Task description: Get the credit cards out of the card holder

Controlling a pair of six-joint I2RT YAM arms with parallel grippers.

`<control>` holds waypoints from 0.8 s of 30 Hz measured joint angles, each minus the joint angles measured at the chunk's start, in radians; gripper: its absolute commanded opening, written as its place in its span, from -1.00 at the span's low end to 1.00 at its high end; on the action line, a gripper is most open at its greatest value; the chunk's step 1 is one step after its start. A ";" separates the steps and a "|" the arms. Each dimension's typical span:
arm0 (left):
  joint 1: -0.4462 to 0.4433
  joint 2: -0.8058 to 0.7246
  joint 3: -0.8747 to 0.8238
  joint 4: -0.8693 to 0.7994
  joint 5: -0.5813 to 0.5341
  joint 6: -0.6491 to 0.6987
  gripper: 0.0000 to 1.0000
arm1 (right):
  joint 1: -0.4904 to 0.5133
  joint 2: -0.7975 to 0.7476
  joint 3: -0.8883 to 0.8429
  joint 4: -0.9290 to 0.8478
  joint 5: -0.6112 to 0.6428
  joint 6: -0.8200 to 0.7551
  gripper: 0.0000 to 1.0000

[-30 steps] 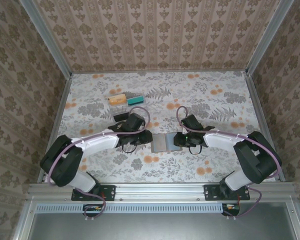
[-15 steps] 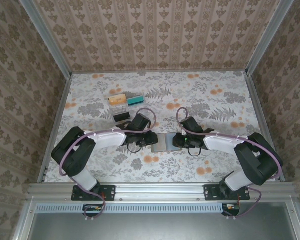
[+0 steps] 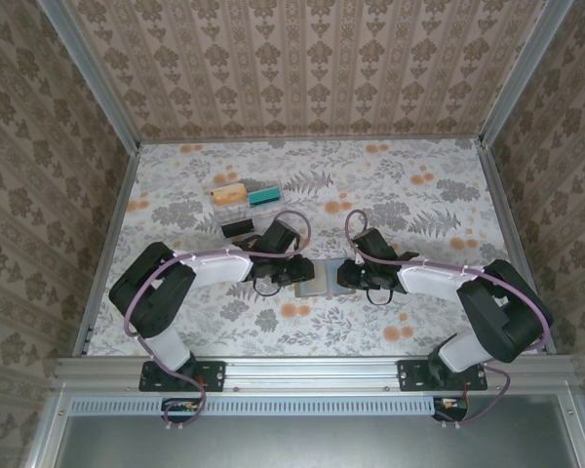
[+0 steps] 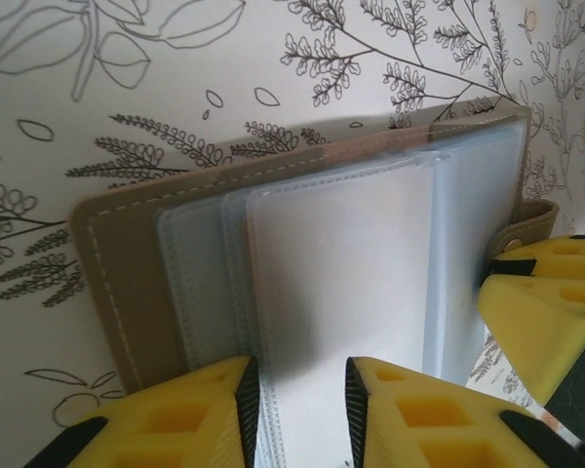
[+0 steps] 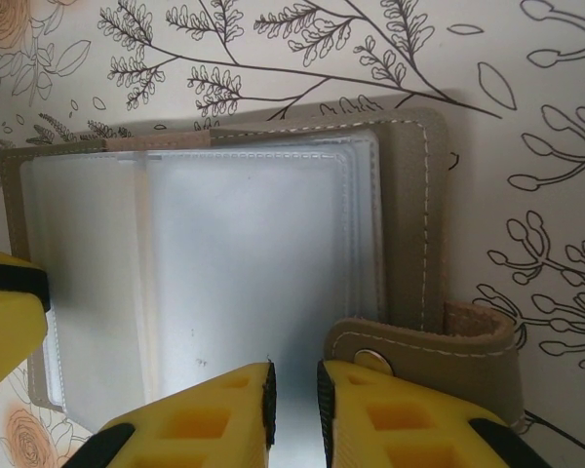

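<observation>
The card holder [image 3: 319, 278] lies open and flat on the flowered table between my two grippers. Its grey-brown cover [image 4: 127, 273] frames stacked frosted plastic sleeves [image 4: 341, 263]. My left gripper [image 3: 297, 270] stands over its left edge, and in the left wrist view it [image 4: 300, 375] is open with the sleeves showing between its fingers. My right gripper [image 3: 341, 274] is at the right edge. In its own wrist view it [image 5: 292, 375] is open by a narrow gap over the sleeves [image 5: 244, 253], right beside the snap tab [image 5: 429, 361]. No card edge can be told apart inside the sleeves.
A clear tray [image 3: 214, 181] at the back left holds a tan card [image 3: 228, 193] and a teal card [image 3: 265, 195]. A black card [image 3: 238, 227] lies just in front of it, close behind my left arm. Metal rails edge the table.
My left arm has stretched to the right, bringing its gripper over the holder's left edge. My right gripper has edged slightly left.
</observation>
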 measured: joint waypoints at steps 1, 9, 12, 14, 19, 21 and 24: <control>0.000 0.002 0.002 0.000 0.003 0.002 -0.21 | 0.000 0.000 -0.001 0.002 0.000 0.000 -0.54; -0.012 0.003 0.007 0.042 0.043 0.013 -0.02 | 0.000 -0.001 -0.004 0.007 0.000 0.000 -0.54; -0.019 0.003 0.010 0.066 0.065 0.019 -0.02 | 0.000 -0.001 -0.004 0.007 0.000 0.000 -0.54; -0.024 0.003 0.015 0.077 0.077 0.020 0.01 | 0.000 -0.001 -0.004 0.007 0.000 0.000 -0.54; -0.025 0.003 0.025 0.109 0.102 0.025 0.05 | 0.000 -0.001 -0.004 0.007 0.000 0.000 -0.52; -0.025 0.005 0.030 0.113 0.114 0.027 0.05 | 0.000 -0.004 -0.004 0.006 0.001 0.001 -0.48; -0.028 0.023 0.055 0.119 0.134 0.032 0.05 | 0.000 -0.021 -0.006 -0.009 0.010 0.006 -0.39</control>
